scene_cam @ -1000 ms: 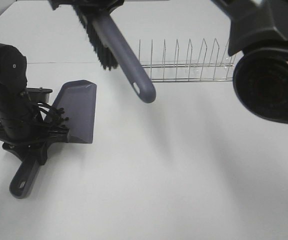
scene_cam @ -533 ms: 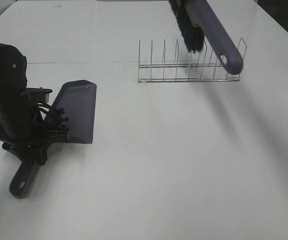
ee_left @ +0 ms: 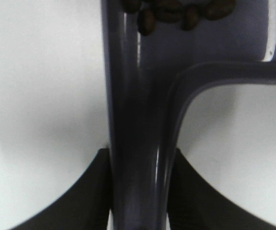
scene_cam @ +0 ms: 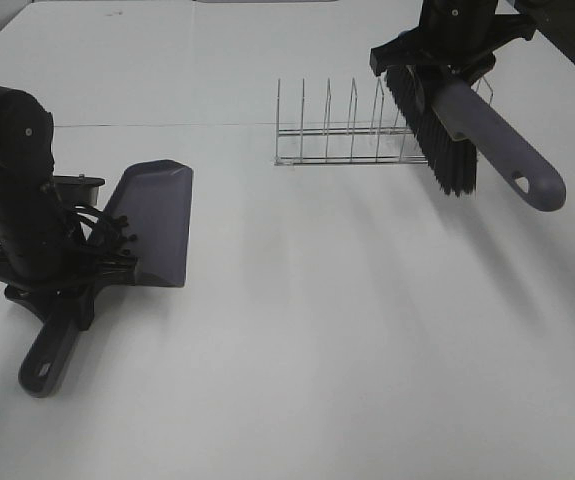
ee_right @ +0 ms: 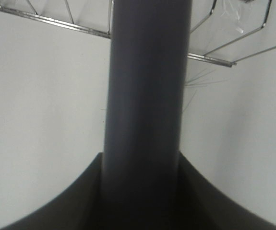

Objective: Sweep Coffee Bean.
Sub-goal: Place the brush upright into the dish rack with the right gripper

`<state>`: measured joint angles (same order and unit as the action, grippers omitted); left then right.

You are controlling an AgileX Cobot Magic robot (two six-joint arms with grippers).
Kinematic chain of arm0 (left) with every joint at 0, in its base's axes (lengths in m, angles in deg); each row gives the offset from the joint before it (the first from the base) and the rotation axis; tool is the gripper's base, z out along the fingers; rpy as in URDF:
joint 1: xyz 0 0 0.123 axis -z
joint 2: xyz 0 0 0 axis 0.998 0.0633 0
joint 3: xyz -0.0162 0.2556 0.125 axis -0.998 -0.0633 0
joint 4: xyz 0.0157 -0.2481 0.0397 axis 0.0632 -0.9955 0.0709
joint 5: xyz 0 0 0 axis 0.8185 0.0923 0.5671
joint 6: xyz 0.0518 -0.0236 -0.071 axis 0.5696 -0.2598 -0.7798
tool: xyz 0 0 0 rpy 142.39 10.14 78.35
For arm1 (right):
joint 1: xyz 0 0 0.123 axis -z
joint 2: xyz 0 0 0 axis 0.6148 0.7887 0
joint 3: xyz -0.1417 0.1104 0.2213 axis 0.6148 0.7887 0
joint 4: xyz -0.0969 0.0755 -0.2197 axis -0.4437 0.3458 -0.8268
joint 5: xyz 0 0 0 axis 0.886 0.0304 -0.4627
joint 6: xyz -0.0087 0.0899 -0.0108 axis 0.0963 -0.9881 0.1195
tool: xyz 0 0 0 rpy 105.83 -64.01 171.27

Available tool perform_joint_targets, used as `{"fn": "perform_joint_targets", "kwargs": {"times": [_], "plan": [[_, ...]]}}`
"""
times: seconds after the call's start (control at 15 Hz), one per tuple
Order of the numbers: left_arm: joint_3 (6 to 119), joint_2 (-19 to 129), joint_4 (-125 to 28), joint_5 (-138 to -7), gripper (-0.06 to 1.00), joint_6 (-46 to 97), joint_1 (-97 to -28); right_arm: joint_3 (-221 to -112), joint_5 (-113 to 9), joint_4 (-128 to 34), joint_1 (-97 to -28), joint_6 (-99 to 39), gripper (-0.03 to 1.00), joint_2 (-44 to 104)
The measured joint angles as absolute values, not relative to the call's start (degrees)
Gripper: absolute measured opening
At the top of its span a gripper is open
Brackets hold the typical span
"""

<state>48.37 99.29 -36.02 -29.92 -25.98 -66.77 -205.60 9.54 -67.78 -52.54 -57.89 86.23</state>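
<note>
Table (scene_cam: 347, 330): white and flat. It bears the rack and carries the soft shadows of both tools.

Rack (scene_cam: 332, 135): a thin wire frame with a row of upright prongs, at the far middle of the table and well apart from the dustpan. In the high view its right end is hidden behind the brush. In the right wrist view its wires cross behind the brush handle.

Left arm (scene_cam: 12, 190): black, standing at the left edge of the table. It covers the middle of the dustpan handle.

Brush (scene_cam: 482, 135): grey-violet handle with black bristles (scene_cam: 437, 145) along one side. It hangs clear of the table over the right end of the rack. The free end of the handle, with its hanging hole, slants toward the near right.

Dustpan (scene_cam: 157, 215): grey-violet, at the left of the table. Its pan is turned toward the rack side and its handle end toward the near edge. Beans (ee_left: 176, 12) lie inside it. Whether the pan rests on the table cannot be told.

Right gripper (ee_right: 140, 165): dark fingers pressed against both sides of the brush handle, with no gap showing.

Left gripper (ee_left: 140, 160): dark fingers clamped on either side of the dustpan handle, just below where it forks into the pan.

Beans: small dark brown ovals, clustered on the pan floor beside the root of the handle. The edge of the left wrist view cuts off the cluster, and the high view shows it as dark lumps beside the left gripper.
</note>
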Motion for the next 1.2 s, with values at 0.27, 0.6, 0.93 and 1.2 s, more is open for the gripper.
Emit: {"fn": "perform_joint_targets", "kwargs": {"times": [0.27, 0.6, 0.93, 1.2], "plan": [[48.4, 99.3, -36.0, -29.9, 0.27, -26.0, -66.8, -200.9, 9.4, -69.8, -52.3, -60.1, 0.27, 86.2], [48.4, 99.3, -36.0, -29.9, 0.27, -26.0, -66.8, -194.7, 9.1, -66.6, -46.8, -59.4, 0.27, 86.3], [48.4, 99.3, -36.0, -30.0, 0.27, -26.0, -66.8, -189.7, 8.5, -66.6, -46.5, -59.4, 0.27, 85.7], [48.4, 99.3, -36.0, -30.0, 0.27, -26.0, -66.8, -189.7, 0.7, -66.5, -46.5, -59.4, 0.27, 85.7]]}}
